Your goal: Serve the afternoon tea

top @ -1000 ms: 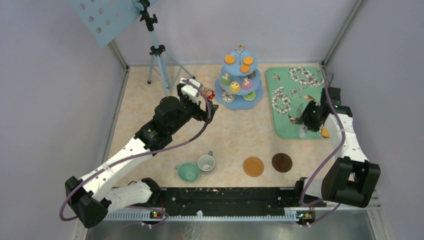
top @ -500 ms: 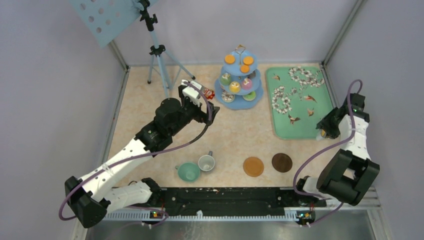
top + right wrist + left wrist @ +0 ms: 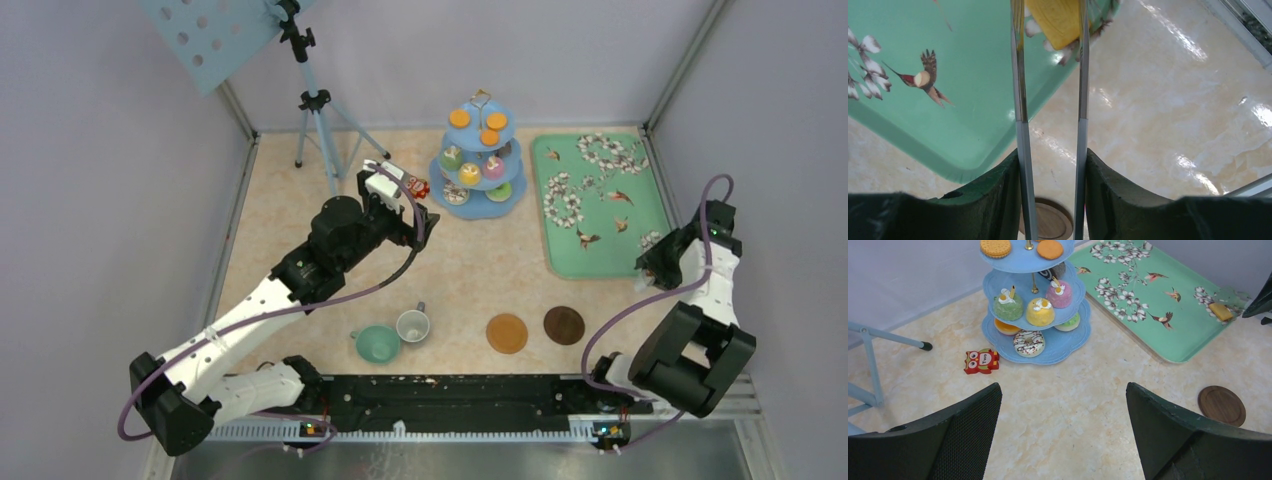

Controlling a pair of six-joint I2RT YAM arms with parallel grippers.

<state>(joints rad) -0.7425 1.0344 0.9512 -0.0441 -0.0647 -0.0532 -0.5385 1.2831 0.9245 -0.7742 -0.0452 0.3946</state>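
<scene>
The light-blue three-tier stand [image 3: 478, 205] [image 3: 1063, 347] holds orange biscuits, cupcakes and donuts at the back centre. My left gripper [image 3: 415, 215] [image 3: 1063, 387] hovers open just left of it, with nothing between its fingers. The teal cup [image 3: 377, 344] and grey-white cup [image 3: 412, 325] stand side by side at the front. Right of them lie two brown coasters [image 3: 507, 333] [image 3: 564, 325]. My right gripper [image 3: 655, 268] [image 3: 1050, 155] is shut on metal tongs [image 3: 1019, 100]. A yellow-orange biscuit [image 3: 1055, 17] [image 3: 1220, 311] sits between the tongs' tips at the tray's near right corner.
The green floral tray [image 3: 600, 200] [image 3: 948, 100] lies right of the stand. A small red owl block [image 3: 981, 361] [image 3: 417, 187] lies left of the stand. A tripod [image 3: 318, 110] with a perforated board stands back left. Walls close in on both sides.
My right arm has drawn back with the tongs from over the tray to its near right corner. The left arm has hardly moved.
</scene>
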